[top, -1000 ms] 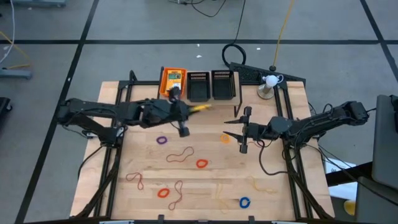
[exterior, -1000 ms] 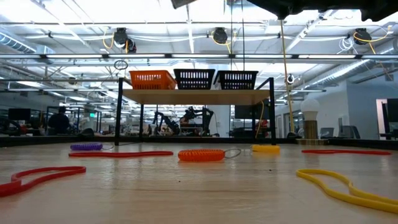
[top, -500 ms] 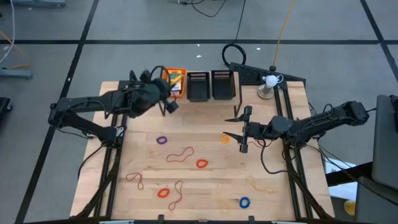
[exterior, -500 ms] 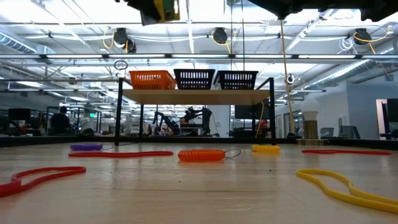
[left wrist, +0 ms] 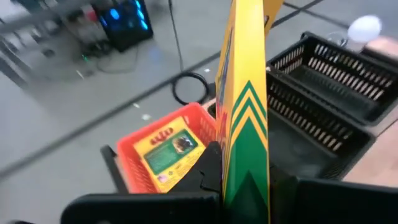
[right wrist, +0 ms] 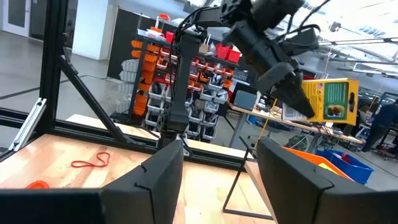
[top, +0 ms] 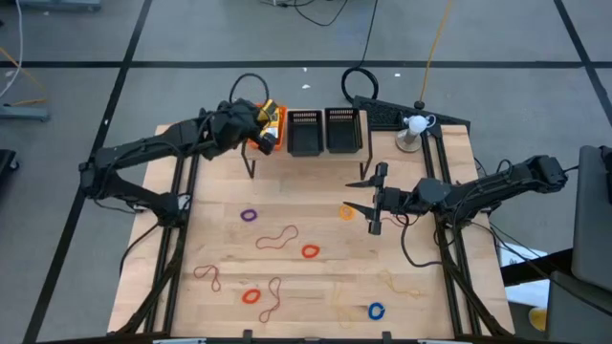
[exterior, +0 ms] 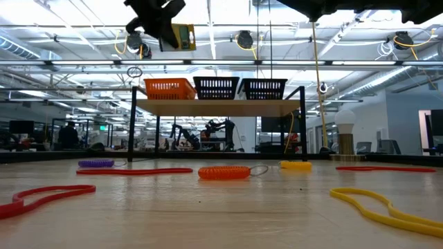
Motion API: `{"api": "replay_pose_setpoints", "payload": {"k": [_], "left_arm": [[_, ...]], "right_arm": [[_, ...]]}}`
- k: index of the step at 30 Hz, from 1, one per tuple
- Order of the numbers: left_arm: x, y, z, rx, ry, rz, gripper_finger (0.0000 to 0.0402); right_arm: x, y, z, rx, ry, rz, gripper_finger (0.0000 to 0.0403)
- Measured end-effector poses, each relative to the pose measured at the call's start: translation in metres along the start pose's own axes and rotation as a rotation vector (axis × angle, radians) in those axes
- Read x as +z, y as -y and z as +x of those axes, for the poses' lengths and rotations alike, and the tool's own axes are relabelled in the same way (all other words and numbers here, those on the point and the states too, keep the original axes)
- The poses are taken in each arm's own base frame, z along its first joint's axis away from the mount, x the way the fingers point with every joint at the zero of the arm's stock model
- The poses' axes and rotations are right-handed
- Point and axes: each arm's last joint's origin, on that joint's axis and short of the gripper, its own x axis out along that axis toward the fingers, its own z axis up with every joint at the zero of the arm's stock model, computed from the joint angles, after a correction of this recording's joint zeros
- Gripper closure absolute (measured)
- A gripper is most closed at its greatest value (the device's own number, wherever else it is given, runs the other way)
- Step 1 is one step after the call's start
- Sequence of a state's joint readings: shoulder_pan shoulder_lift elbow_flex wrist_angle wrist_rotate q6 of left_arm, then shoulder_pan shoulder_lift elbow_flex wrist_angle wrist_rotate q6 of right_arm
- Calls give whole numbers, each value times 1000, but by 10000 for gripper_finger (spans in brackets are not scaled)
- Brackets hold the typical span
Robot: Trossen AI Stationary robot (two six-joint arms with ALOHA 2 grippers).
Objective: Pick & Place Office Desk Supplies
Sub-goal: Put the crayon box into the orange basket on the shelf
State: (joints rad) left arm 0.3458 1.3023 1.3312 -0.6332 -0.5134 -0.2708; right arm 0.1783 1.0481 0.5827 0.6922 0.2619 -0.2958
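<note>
In the upper left of the high view, the left gripper (top: 260, 132) hangs over the orange bin (top: 277, 117), its jaws clamped on a yellow-and-green card box (left wrist: 244, 124) held on edge. The left wrist view shows that box upright between the dark fingers (left wrist: 210, 171), with a second card box (left wrist: 168, 149) lying flat inside the orange bin just past it. In the low view the held box shows in the upper left of the frame, above the shelf that carries the orange bin and two black bins (exterior: 216, 88).

The right gripper (top: 369, 195) waits right of centre in the high view, its jaws spread wide with nothing between them, just beside an orange ring (top: 346, 212).

The rest of the supplies lie on the wooden table (top: 316, 172) in the lower half of the high view: a purple ring (top: 250, 216), a red ring (top: 310, 251), another orange ring (top: 251, 295), a blue ring (top: 376, 311), and a loopy reddish-brown band (top: 275, 237) between the purple and red rings
</note>
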Motion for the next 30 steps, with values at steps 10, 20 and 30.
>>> {"api": "replay_pose_setpoints", "payload": {"k": [10,20,30], "left_arm": [[5,-22,13,-136,-69,-224,401],[17,-47,24,-352,-80,-368,401],[15,-71,30,-326,-125,-432,401]], "right_arm": [[0,0,0,1,0,26,214],[0,0,0,3,1,48,217],[0,0,0,5,1,48,220]]}}
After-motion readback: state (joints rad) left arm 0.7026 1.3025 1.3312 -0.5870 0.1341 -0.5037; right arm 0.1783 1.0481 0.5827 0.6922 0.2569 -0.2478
